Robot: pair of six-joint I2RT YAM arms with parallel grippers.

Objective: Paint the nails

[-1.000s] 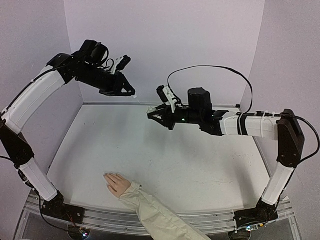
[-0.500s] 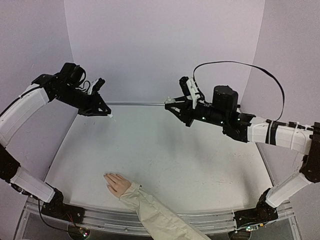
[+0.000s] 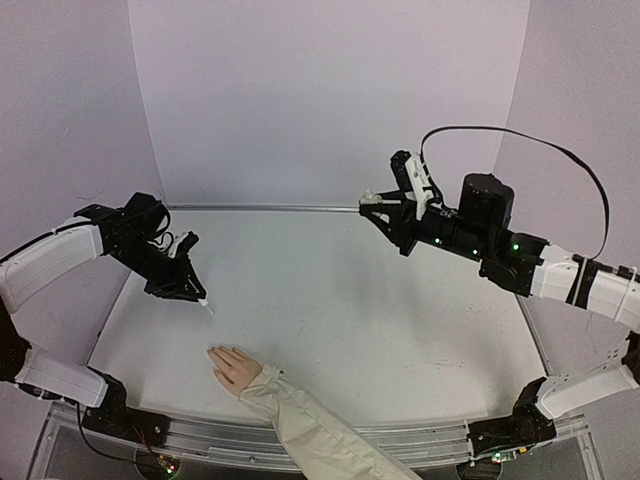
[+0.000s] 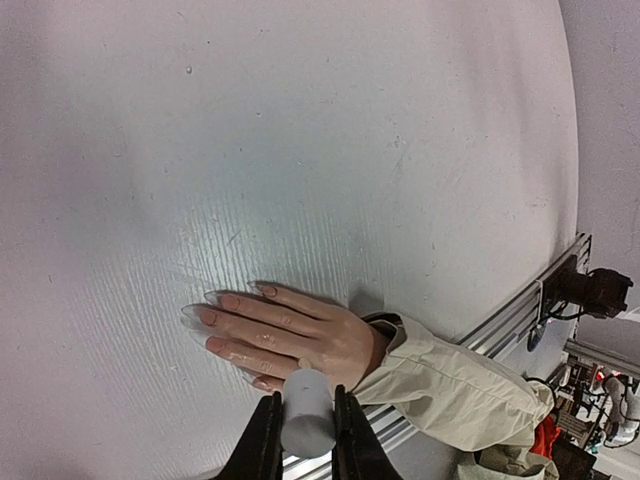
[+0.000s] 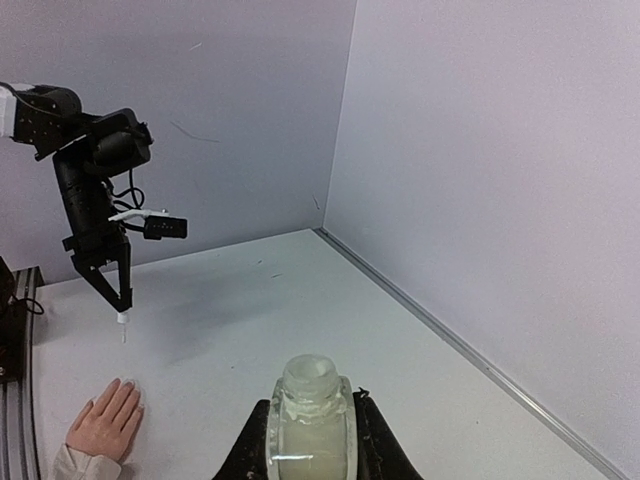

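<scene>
The pale pink mannequin hand [image 3: 236,367] lies flat near the table's front edge, in a cream sleeve [image 3: 310,432]; its nails [image 3: 213,352] point to the back left. In the left wrist view the nails [image 4: 214,312] show on the spread fingers of the hand [image 4: 300,335]. My left gripper [image 3: 196,296] hovers just behind and left of the fingertips, shut on a white brush cap [image 4: 306,425] whose tip points down. My right gripper [image 3: 372,203] is raised at the back right, shut on a small open white bottle [image 5: 311,440].
Lavender walls close in the back and both sides of the white table [image 3: 380,320]. A metal rail [image 3: 400,435] runs along the front edge, partly under the sleeve. The left arm [image 5: 95,215] shows in the right wrist view above the hand [image 5: 105,418].
My left arm has swung down and leftward from high near the back wall to just above the table by the fingertips. My right arm drew back and to the right with the bottle.
</scene>
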